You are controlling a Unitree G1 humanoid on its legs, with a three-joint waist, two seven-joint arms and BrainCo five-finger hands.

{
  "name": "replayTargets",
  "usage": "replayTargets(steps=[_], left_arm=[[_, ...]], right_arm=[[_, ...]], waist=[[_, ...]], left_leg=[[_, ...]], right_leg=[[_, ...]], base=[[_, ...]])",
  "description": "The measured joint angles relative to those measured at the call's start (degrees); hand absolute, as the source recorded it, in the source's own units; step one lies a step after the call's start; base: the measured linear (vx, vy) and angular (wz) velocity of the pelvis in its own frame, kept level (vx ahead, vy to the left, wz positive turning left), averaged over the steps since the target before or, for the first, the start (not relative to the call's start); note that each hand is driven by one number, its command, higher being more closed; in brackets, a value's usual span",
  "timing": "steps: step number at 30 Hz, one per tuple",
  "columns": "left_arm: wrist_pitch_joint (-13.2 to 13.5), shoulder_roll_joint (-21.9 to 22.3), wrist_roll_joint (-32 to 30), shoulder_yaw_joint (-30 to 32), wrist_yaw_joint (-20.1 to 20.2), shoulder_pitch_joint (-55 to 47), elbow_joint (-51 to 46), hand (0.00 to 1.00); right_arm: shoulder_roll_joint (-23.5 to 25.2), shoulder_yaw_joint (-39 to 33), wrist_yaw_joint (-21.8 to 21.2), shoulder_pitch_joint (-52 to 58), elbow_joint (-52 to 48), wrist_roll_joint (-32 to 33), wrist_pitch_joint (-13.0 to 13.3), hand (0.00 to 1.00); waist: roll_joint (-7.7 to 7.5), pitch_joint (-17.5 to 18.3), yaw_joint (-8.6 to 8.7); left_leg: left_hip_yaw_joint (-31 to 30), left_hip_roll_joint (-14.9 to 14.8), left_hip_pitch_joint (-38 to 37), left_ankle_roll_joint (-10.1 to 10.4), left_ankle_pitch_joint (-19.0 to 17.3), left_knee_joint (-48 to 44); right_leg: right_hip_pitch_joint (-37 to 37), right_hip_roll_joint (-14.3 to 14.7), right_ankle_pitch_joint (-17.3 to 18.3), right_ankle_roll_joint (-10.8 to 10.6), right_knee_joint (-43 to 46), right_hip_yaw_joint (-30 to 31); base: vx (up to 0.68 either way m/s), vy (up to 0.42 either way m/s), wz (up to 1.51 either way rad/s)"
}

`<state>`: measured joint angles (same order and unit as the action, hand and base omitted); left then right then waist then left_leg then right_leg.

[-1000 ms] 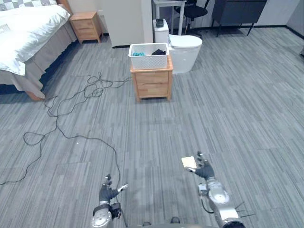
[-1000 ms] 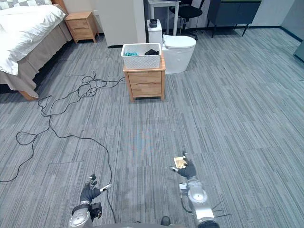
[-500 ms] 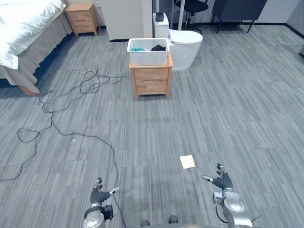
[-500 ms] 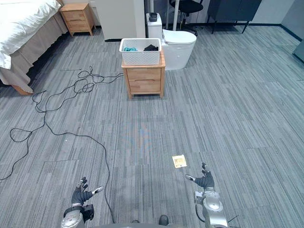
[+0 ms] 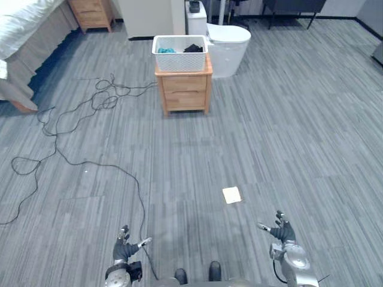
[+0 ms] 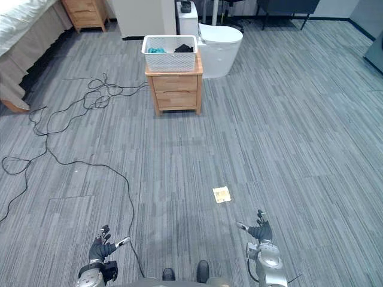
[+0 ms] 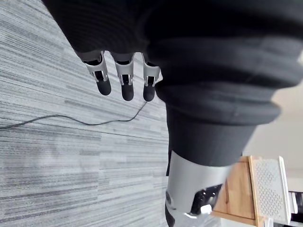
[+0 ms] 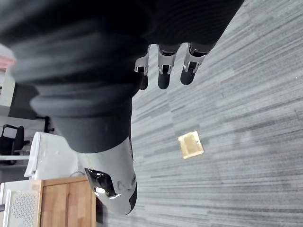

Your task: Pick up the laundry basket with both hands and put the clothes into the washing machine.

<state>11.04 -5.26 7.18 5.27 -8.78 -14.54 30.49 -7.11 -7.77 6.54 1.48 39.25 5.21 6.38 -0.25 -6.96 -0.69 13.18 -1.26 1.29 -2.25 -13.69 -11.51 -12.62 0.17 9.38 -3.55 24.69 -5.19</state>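
Observation:
A white mesh laundry basket (image 5: 180,53) with teal and dark clothes in it stands on a small wooden nightstand (image 5: 184,91) far ahead. Right behind and beside it sits a white round-topped toilet (image 5: 228,49). My left hand (image 5: 124,249) hangs low at the near left, fingers relaxed and holding nothing. At the near right my right hand (image 5: 281,231) is likewise open and empty, its straight fingers (image 8: 162,73) showing over bare carpet. Both hands are far from the basket.
A long black cable (image 5: 90,102) snakes over the grey carpet at the left. A small tan card (image 5: 231,195) lies on the floor ahead of my right hand. A bed (image 5: 18,45) and a second nightstand (image 5: 91,12) stand at the far left.
The whole view has shifted as the camera moved: the basket and nightstand sit higher and the bed slid out left. My right hand has dropped back from beside the tan card.

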Motion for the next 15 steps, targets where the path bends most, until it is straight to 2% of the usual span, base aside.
replayTargets(steps=[1,2,4,6,7,8,9,10,11,12,13,14,15], left_arm=[[0.01,-0.17,0.00,-0.19,-0.03,0.22,-0.16,0.00],[-0.04,-0.55,0.01,-0.24,-0.09,0.47,-0.18,0.00],[-0.42,-0.86,0.03,-0.64,-0.11,0.13,-0.16,0.00],[-0.57,-0.94,0.17,-0.76,-0.12,0.67,-0.14,0.00],[-0.57,-0.91,0.77,-0.76,-0.17,1.42,-0.10,0.00],[-0.57,-0.73,1.13,-0.77,-0.24,2.15,0.00,0.00],[-0.56,-0.73,1.14,-0.84,-0.27,2.20,0.00,0.00],[-0.54,-0.92,1.12,-0.86,-0.37,2.11,0.09,0.00],[-0.56,-1.07,1.14,-0.71,-0.30,1.90,0.96,0.00],[-0.56,-0.88,1.13,-0.73,-0.17,2.21,1.64,0.00],[-0.51,-0.51,1.13,-0.85,-0.10,2.25,1.82,0.00],[-0.53,-0.31,1.14,-0.74,-0.03,2.17,1.90,0.00],[-0.59,0.55,1.17,-0.06,0.04,2.01,2.05,0.00]], right_arm=[[0.05,0.70,0.03,0.06,-0.06,0.00,-0.14,0.00],[0.19,1.61,-0.02,0.57,-0.05,0.00,-0.34,0.00],[0.33,2.11,-0.06,1.06,-0.07,-0.04,-0.37,0.00],[0.14,2.07,-0.04,0.85,-0.14,-0.04,-0.35,0.00],[-0.18,2.07,-0.01,0.49,-0.14,-0.03,-0.34,0.00],[-0.34,2.06,0.02,-0.06,-0.23,-0.04,-0.32,0.00],[-0.33,2.12,0.00,-0.03,-0.35,-0.05,-0.30,0.00],[-0.32,2.42,0.00,0.12,-0.37,-0.05,-0.29,0.00],[-0.66,3.26,-0.06,0.68,-0.35,-0.06,-0.33,0.00],[-0.83,3.40,-0.23,0.75,-0.35,-0.06,-0.35,0.00],[-0.83,3.51,-0.36,0.82,-0.40,-0.10,-0.37,0.00],[-0.67,4.22,-0.60,0.53,-0.62,-0.17,-0.38,0.00],[-0.58,4.92,-0.77,1.08,-2.05,-0.19,-0.57,0.00]], waist=[[-0.23,-0.89,0.27],[-0.91,-1.57,0.35],[-0.64,-1.96,0.81],[-0.35,-2.28,1.90],[0.01,-2.86,2.60],[0.33,-3.75,2.86],[0.14,-3.71,2.91],[-0.59,-3.89,2.92],[-1.20,-3.73,3.07],[-1.02,-3.54,3.13],[0.33,-3.23,3.00],[1.17,-3.69,2.97],[2.45,-4.58,2.80]], left_leg=[[-0.40,0.12,-1.01,-0.65,-1.54,-1.19],[-0.78,0.69,-2.65,-1.08,-2.77,-1.32],[-2.31,0.38,-4.47,-0.54,-3.87,-1.37],[-4.48,-0.87,-6.01,0.01,-4.32,-0.45],[-5.98,-1.86,-7.52,0.49,-4.46,0.95],[-6.84,-2.81,-9.64,1.80,-4.50,2.62],[-6.97,-2.95,-10.55,2.56,-4.59,3.43],[-7.23,-2.93,-12.77,4.45,-5.36,4.04],[-8.04,-3.19,-14.63,6.05,-6.28,3.56],[-8.65,-3.99,-14.84,6.14,-6.30,2.48],[-8.91,-5.56,-13.51,7.10,-5.78,-0.85],[-8.87,-7.35,-9.91,10.25,-3.78,-9.90],[-9.21,-10.19,-4.31,11.03,1.51,-24.64]], right_leg=[[-3.84,-1.69,0.59,-0.33,8.95,-2.71],[-5.69,-3.89,2.95,0.00,14.22,-5.27],[-7.30,-5.23,4.59,0.30,12.71,-8.34],[-8.87,-4.98,4.07,0.38,6.18,-9.11],[-10.13,-4.47,1.86,0.06,0.15,-8.92],[-11.19,-3.82,-2.02,-0.10,-5.82,-8.76],[-11.69,-3.76,-4.07,0.06,-8.76,-8.46],[-12.29,-3.90,-7.56,0.72,-11.45,-7.10],[-13.03,-4.36,-12.89,4.15,-8.11,-5.90],[-13.89,-4.08,-12.99,5.18,-4.96,-6.09],[-14.67,-3.29,-9.70,5.11,-2.06,-7.31],[-13.60,-1.96,-6.91,6.79,-1.13,-8.06],[-9.78,0.20,-5.10,7.92,-2.24,-8.75]], base=[[0.10,0.073,0.09],[0.14,0.069,0.15],[0.31,0.038,0.35],[0.37,-0.028,0.65],[0.47,-0.103,0.65],[0.58,-0.133,0.57],[0.53,-0.148,0.38],[0.55,-0.194,0.34],[0.56,-0.216,0.34],[0.57,-0.261,0.25],[0.60,-0.274,0.10],[0.75,-0.347,0.04],[0.78,-0.338,-0.01]])
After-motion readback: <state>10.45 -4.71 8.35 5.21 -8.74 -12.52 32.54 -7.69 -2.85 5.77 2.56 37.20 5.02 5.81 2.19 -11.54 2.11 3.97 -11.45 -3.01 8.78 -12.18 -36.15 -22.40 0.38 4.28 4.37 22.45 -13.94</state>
